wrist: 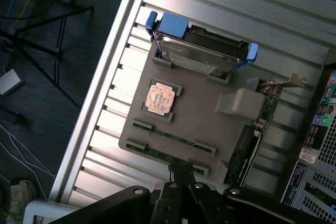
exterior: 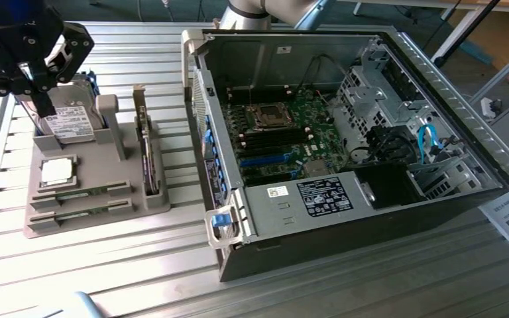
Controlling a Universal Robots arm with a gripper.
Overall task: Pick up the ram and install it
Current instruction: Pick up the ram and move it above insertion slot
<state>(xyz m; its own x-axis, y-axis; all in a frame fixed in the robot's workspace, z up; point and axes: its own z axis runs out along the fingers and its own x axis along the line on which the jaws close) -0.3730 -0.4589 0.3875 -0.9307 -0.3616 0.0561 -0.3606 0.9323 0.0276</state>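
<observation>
PC case [exterior: 352, 245] is open on the exterior view's right. Mobo [exterior: 294, 132] is exposed and the DIMM slots by the socket look empty afaict. Grey fixture tray [exterior: 95, 218] sits on the exterior view's left, beside the case.

HDD [exterior: 69, 122] stands on edge at one end of the tray, and I'm hovering above the other end. My gripper [wrist: 181, 179] has jaws fully closed w/ nothing in them.

ram [wrist: 173, 138]: 2 sticks on edge in the tray's slots, side by side, just beside the CPU chip [wrist: 159, 98], both untouched. In wrist view my tips line up w/ the outer stick's edge, but I'm well above it.

Step imo: approach/pre-grasp. Pick not started, install not started.

Next move needs jaws opened enough for the stick's thickness, squared across its thin edge around mid-length. Then a straight descent clear of the holder clips.
</observation>
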